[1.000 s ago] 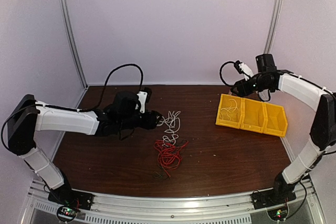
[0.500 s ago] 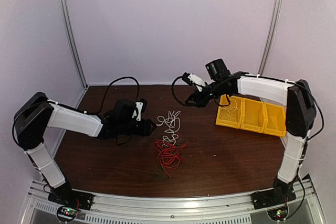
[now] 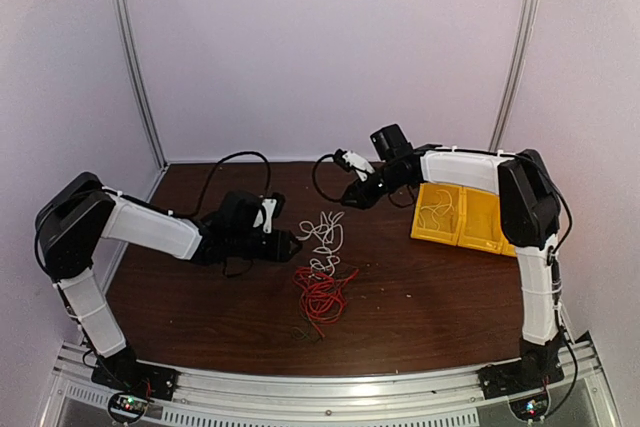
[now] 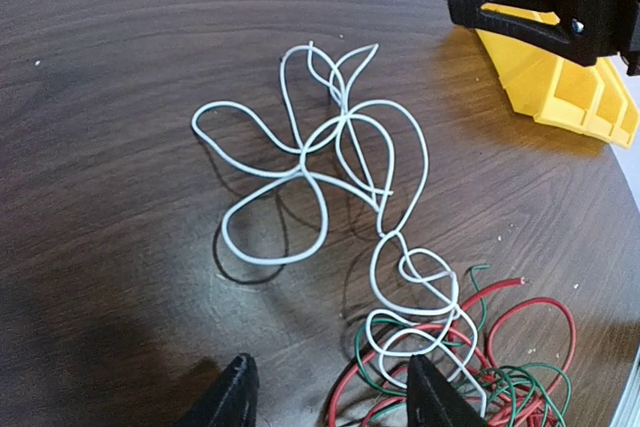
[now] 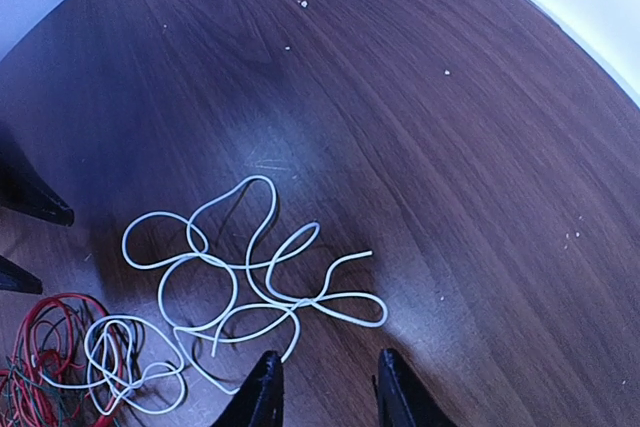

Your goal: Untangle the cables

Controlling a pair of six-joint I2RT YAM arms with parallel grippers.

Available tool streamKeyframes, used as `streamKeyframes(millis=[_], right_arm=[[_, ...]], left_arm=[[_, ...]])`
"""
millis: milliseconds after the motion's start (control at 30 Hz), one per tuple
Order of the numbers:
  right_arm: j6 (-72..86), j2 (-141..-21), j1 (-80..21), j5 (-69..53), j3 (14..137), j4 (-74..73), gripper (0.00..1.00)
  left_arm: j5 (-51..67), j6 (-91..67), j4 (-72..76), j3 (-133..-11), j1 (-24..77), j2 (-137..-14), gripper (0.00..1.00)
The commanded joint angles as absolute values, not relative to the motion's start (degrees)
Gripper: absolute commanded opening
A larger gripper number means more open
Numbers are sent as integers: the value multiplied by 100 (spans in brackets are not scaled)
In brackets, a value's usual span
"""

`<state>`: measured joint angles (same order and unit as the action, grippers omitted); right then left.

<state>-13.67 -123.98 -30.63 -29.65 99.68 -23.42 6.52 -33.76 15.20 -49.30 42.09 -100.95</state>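
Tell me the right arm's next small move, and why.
Probably lower the right gripper onto the white cable's far loops and close on one strand. Its fingers stand apart with nothing between them, hovering above those loops, which lie free on the table, while the cable's near end overlaps the red cable near the left gripper.

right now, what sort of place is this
Most likely a robot lab work cell, not a home: left arm and right arm bolted to an aluminium rail, plain white walls with metal posts, yellow bins on a wooden table.
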Motion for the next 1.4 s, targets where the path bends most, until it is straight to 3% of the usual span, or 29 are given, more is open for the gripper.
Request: streamKeyframes(millis=[0, 167, 433, 967, 1367], right_arm=[[-1883, -12632, -3103, -2780, 10252, -2392, 31], [-3460, -12541, -3082, -2462, 9960, -2363, 31], [-4817, -13297, -3073, -2357, 10930, -3311, 32], [-4991, -13771, -3236, -2227, 11200, -3074, 31], [-4668, -13935, -3273, -2285, 11339, -2719, 16]], left_arm=[[814, -3379, 1699, -5168, 4190, -10106, 52], [778, -3289, 1453, -5187, 4184, -9888, 52], [735, -3351, 1405, -5059, 4182, -9641, 53], [640, -3399, 1396, -4933, 4191, -9501, 53], [649, -3495, 1488, -4719, 4190, -9453, 53]])
